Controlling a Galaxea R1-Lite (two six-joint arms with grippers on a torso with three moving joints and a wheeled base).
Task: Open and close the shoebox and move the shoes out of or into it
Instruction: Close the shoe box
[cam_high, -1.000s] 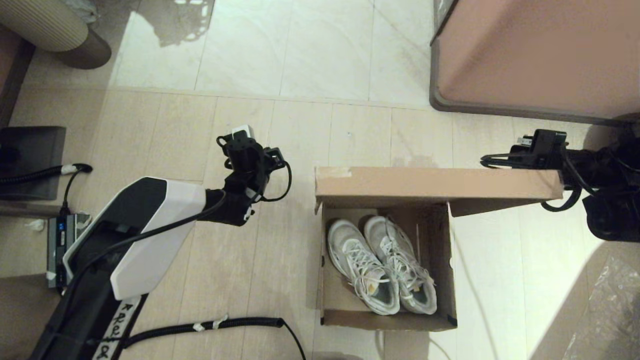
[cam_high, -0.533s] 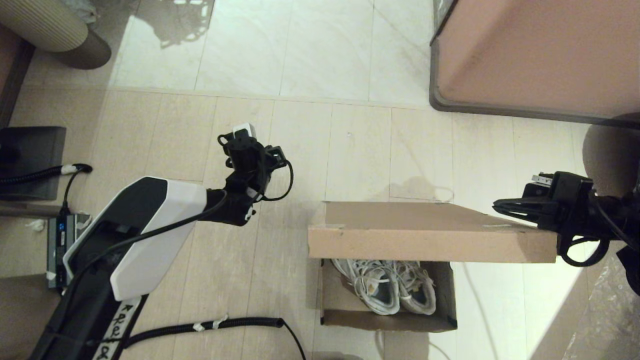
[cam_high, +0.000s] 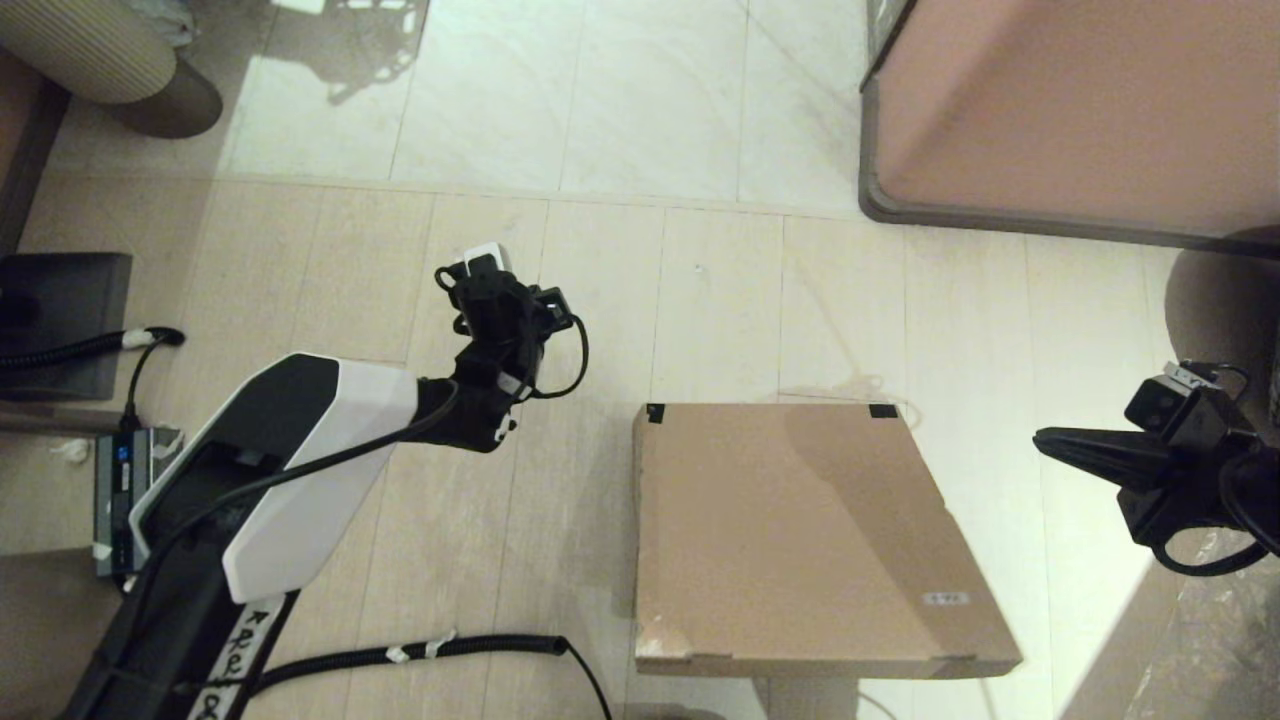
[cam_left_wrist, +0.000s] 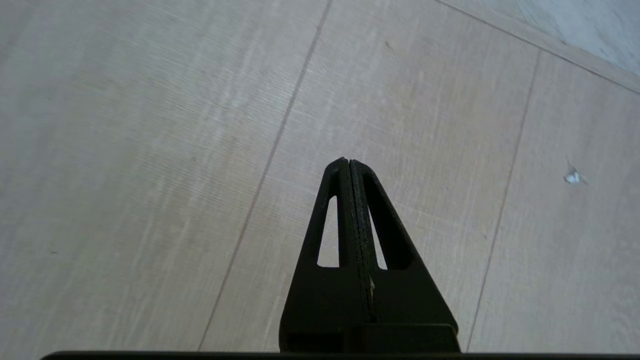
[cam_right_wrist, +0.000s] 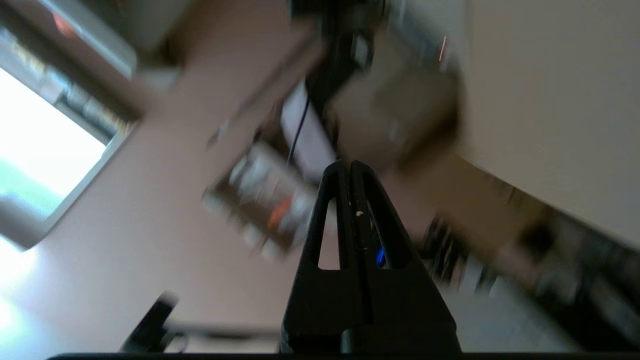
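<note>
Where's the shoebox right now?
In the head view the shoebox sits on the floor right of centre, lid down, between the left gripper and the shut right gripper, below the pinkish cabinet.

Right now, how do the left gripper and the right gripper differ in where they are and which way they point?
The left gripper hangs over bare floor on the shoebox's left, aimed away from the robot; the right gripper sits on the shoebox's right, aimed sideways at it. The left wrist view is sharp; the right wrist view is smeared. Both are shut, hold nothing, and touch nothing.
</note>
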